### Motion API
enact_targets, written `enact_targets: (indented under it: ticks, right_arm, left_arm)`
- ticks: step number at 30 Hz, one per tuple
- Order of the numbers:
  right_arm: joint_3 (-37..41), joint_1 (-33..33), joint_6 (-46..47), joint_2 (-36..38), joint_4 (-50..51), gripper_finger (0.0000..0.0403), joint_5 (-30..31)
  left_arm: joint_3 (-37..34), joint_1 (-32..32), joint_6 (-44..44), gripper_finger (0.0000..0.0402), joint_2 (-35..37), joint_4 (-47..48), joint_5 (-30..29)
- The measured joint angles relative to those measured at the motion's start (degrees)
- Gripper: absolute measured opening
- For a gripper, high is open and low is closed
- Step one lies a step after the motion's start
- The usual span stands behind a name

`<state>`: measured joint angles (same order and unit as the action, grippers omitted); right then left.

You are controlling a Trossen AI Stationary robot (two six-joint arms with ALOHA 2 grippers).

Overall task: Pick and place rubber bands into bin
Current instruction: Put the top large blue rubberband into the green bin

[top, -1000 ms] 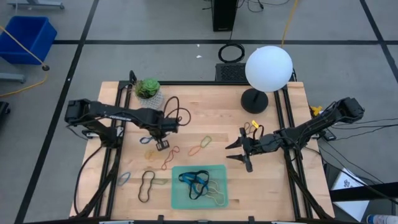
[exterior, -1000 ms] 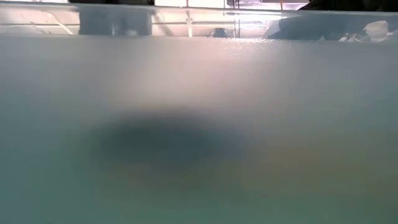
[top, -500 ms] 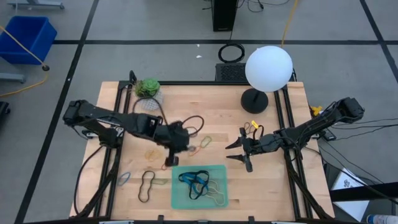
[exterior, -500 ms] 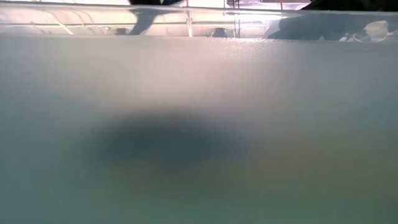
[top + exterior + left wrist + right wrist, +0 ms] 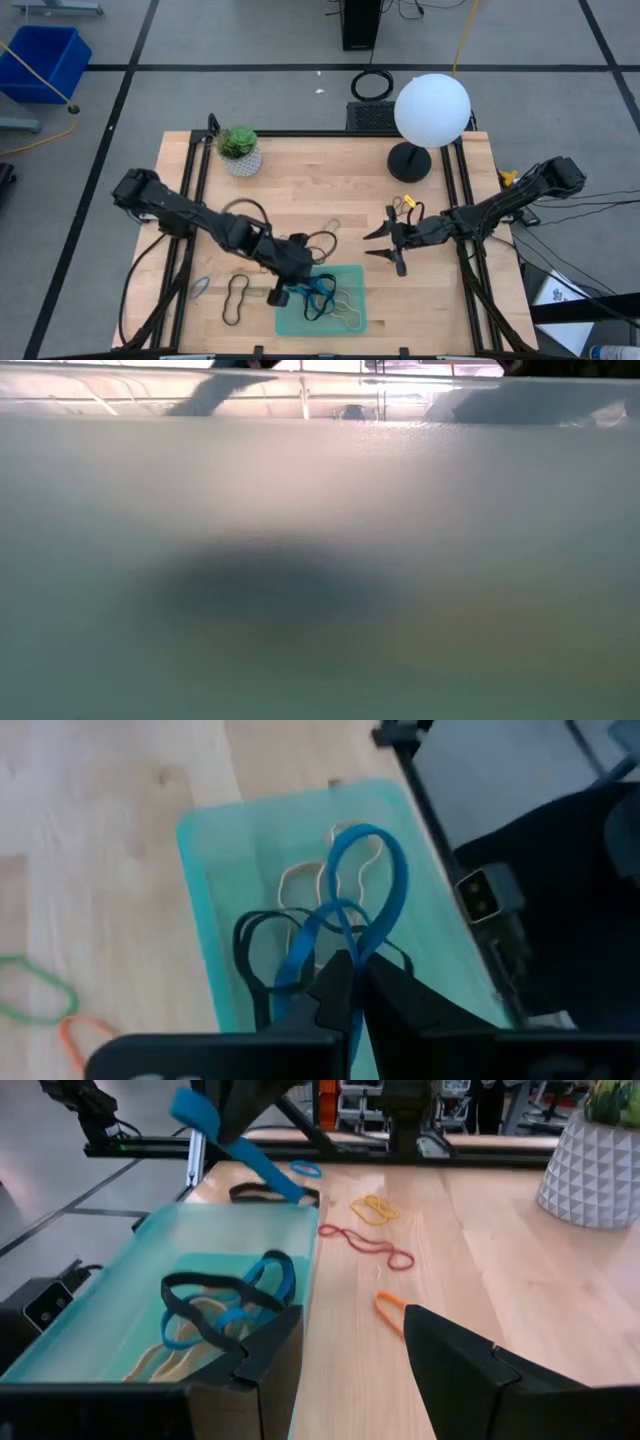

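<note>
Over the green bin [image 5: 352, 283], lower centre of the high view, a blue band [image 5: 368, 870] is pinched by the left gripper [image 5: 283, 293]; right gripper [image 5: 385, 244] is held spread, empty.

You see the green bin [image 5: 352, 285] at lower centre holding black, blue and tan bands [image 5: 330, 300], with more bands [image 5: 236, 298] loose on the wood to its left.

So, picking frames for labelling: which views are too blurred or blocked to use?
Low view: useless, a hazy pale-green blur fills it, with only a thin strip of room on top. High view: sharp and evenly lit. Both wrist views: clear on the bin, their own fingers soft.
</note>
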<state>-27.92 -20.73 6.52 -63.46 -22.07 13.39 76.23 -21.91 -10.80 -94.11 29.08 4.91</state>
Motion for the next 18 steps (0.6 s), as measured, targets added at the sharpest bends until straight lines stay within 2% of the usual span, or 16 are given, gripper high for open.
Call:
enact_targets:
  ticks: [6,13,18]
  right_arm:
    - [3.9,0.0,4.4,0.0,-2.2,0.0171,0.0]
    - [7.6,0.0,4.5,0.0,-11.1,0.0171,0.0]
    - [7.8,0.0,2.9,0.0,-12.9,0.0171,0.0]
  left_arm:
    - [0.0,0.1,-3.4,0.0008,-7.3,-2.8,2.0]
    - [0.0,0.1,-4.2,0.0031,-13.3,-6.7,7.3]
    - [0.0,0.5,-5.0,0.0011,-16.3,-6.0,7.4]
